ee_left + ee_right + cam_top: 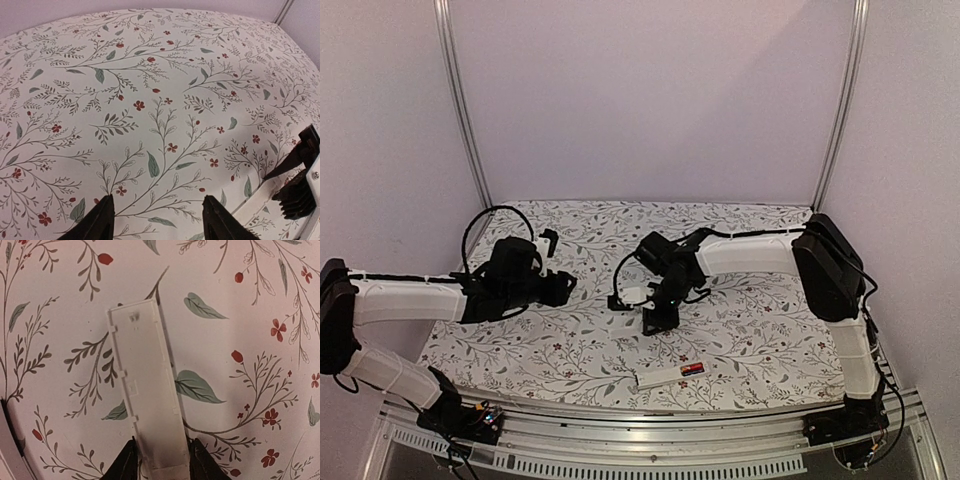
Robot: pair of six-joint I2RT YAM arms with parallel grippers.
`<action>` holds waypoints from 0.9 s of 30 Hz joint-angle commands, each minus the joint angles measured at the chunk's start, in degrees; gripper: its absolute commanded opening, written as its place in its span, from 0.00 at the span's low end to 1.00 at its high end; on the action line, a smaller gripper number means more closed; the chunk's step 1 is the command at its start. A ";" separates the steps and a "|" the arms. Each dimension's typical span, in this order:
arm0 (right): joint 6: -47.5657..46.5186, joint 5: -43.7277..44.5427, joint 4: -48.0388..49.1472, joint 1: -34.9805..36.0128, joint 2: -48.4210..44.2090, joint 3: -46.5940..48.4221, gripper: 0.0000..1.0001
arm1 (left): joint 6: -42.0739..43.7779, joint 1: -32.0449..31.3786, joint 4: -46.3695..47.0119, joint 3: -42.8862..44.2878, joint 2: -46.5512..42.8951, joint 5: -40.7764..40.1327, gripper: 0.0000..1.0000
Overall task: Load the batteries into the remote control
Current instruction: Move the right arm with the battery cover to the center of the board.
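Note:
The white remote control [660,378] lies near the table's front edge, with the black and red batteries [692,370] at its right end; I cannot tell whether they are seated. My right gripper [652,308] is down at the table's middle, behind the remote. In the right wrist view, the right gripper [160,444] is shut on a thin flat white cover strip [145,390], down at the cloth. The strip also shows in the top view [633,295]. My left gripper [563,287] is open and empty to the left; its fingers [102,220] stand wide apart over bare cloth.
A floral cloth [750,330] covers the table. Metal frame posts [460,100] stand at the back corners, before pale walls. The right gripper's black fingers [297,192] show at the right edge of the left wrist view.

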 commanded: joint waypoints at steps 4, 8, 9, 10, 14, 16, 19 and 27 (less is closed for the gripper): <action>3.00 3.13 -4.18 -0.61 -1.85 -10.95 0.30 | 0.60 1.06 0.02 1.59 0.61 0.27 0.60; 3.64 3.28 -3.07 -0.69 -3.90 -13.58 0.28 | 0.65 1.16 -0.13 1.75 0.71 0.35 0.60; 3.79 3.32 -2.80 -0.74 -4.35 -14.24 0.28 | 0.69 1.13 -0.19 1.85 0.69 0.29 0.60; 3.90 3.51 -2.62 -0.78 -4.69 -14.91 0.28 | 0.81 1.12 -0.35 1.97 0.72 0.28 0.60; 4.82 4.20 -2.33 -1.10 -6.41 -18.37 0.28 | 1.29 1.15 -1.06 2.45 0.63 -0.32 0.60; 5.44 4.16 -2.13 -1.58 -7.68 -20.88 0.28 | 1.44 1.19 -1.12 2.49 0.56 -0.41 0.60; 6.41 4.65 -1.67 -2.33 -10.30 -25.53 0.27 | 1.65 1.20 -1.27 2.75 0.62 -0.33 0.60; 7.45 6.10 -2.05 -3.60 -14.14 -29.32 0.31 | 1.84 1.27 -1.56 2.98 0.46 -0.35 0.60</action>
